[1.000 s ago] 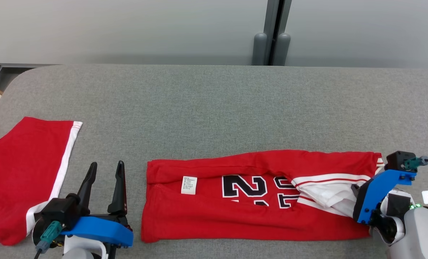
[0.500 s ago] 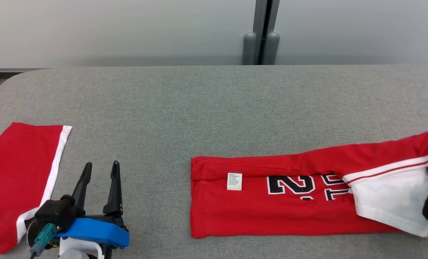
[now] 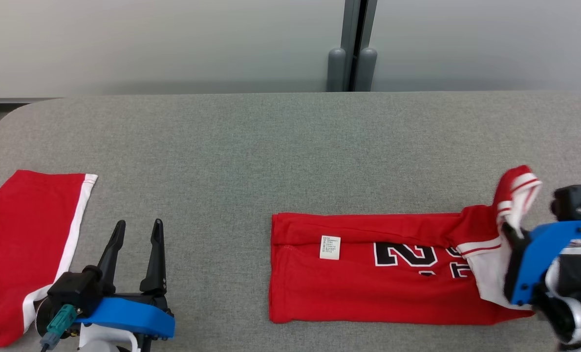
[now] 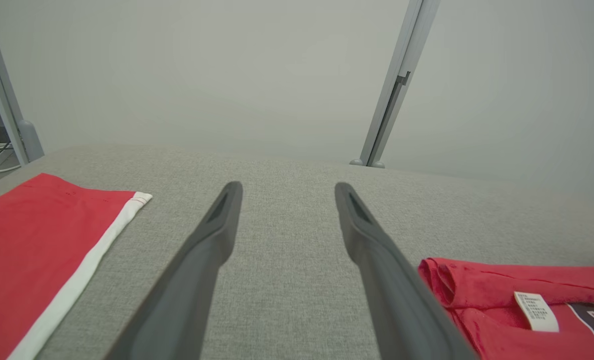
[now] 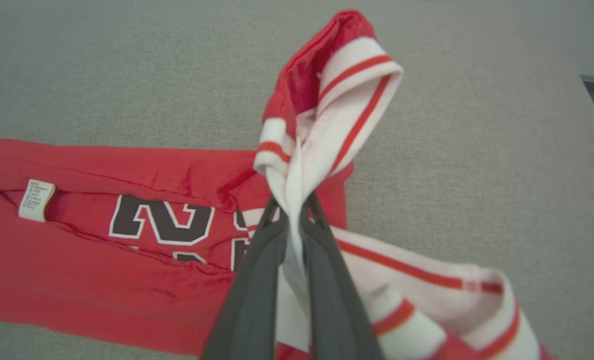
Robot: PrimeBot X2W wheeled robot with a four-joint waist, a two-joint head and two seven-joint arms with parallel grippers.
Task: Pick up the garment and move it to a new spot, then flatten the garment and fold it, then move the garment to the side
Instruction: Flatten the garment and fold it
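Note:
The garment (image 3: 368, 283) is a red jersey with black numbers and a white tag, folded into a long strip on the grey table (image 3: 290, 146). Its right end is bunched and raised off the table. My right gripper (image 3: 507, 230) is shut on the white, red-striped trim there; in the right wrist view the gripper (image 5: 292, 210) pinches the trim, and the garment (image 5: 102, 265) trails off to the left. My left gripper (image 3: 138, 224) stands open at the lower left with nothing between its fingers. In the left wrist view, that gripper (image 4: 287, 187) is apart from the garment's near end (image 4: 501, 320).
A second red cloth with a white stripe (image 3: 21, 244) lies flat at the table's left end, also seen as the red cloth (image 4: 37, 240) left of my left fingers. A grey post (image 3: 351, 68) stands behind the table against the pale wall.
My right gripper has shut on the striped trim and lifted the garment's right end. The garment has slid to the right, away from my left gripper. The left gripper has stayed open.

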